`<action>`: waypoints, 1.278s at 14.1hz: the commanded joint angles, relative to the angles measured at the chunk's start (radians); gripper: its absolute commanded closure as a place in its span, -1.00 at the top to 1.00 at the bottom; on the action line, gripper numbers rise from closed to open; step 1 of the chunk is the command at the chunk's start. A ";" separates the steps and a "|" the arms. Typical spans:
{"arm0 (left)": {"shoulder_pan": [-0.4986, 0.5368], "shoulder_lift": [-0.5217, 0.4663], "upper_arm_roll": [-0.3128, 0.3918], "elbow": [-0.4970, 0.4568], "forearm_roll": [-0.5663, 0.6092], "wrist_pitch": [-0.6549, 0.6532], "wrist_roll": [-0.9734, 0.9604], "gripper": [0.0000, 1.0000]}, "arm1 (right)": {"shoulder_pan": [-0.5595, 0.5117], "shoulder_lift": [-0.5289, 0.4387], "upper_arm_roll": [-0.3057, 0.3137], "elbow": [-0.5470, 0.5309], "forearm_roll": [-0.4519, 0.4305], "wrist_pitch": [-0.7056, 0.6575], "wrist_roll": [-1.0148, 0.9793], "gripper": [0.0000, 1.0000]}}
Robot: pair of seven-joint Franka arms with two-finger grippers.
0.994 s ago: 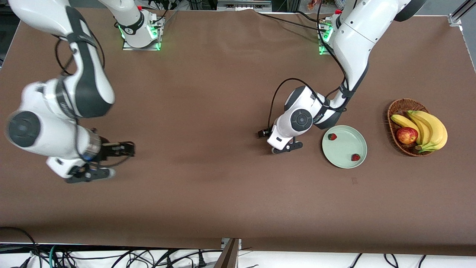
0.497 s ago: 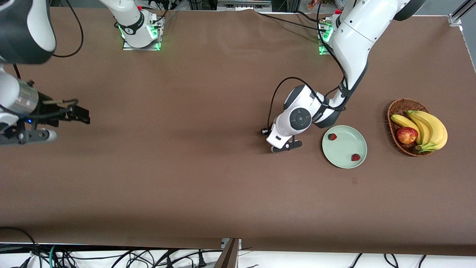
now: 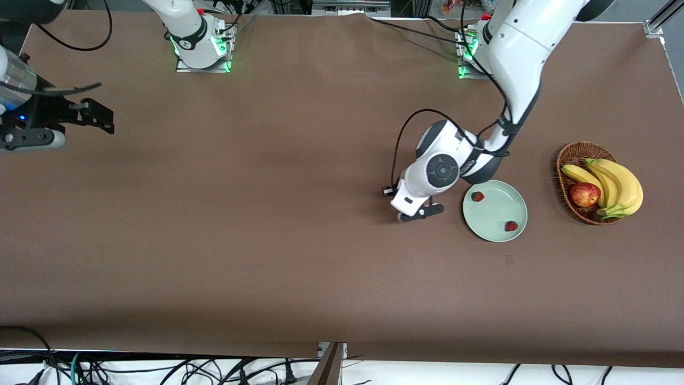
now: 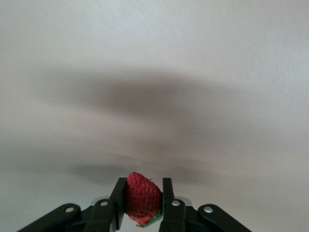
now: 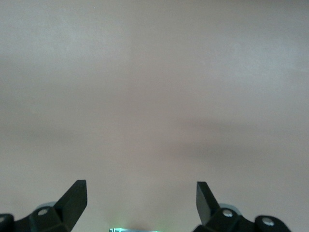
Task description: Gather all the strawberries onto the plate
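Left end effector (image 4: pixel 143 200) clenches strawberry (image 4: pixel 141 199) beside plate (image 3: pixel 494 232) edge; right end effector (image 5: pixel 142 198) released.

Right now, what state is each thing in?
Left gripper: shut on third red strawberry, over brown table beside plate.
Right gripper: open, empty, waiting at its end of the table.
Pale mint-green round plate: holds two red strawberries.
Brown wicker basket: holds bananas, apple.
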 commanded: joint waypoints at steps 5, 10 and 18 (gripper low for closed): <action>0.259 -0.076 -0.003 -0.012 0.054 -0.120 0.518 -0.88 | -0.008 -0.021 -0.027 -0.031 -0.006 -0.054 -0.063 1.00; 0.379 -0.030 0.000 -0.012 0.063 -0.112 0.818 -0.74 | -0.008 0.001 -0.027 -0.011 -0.009 -0.048 -0.071 1.00; 0.388 -0.051 -0.008 0.001 0.062 -0.121 0.812 1.00 | -0.011 0.016 -0.028 0.009 -0.013 -0.041 -0.070 1.00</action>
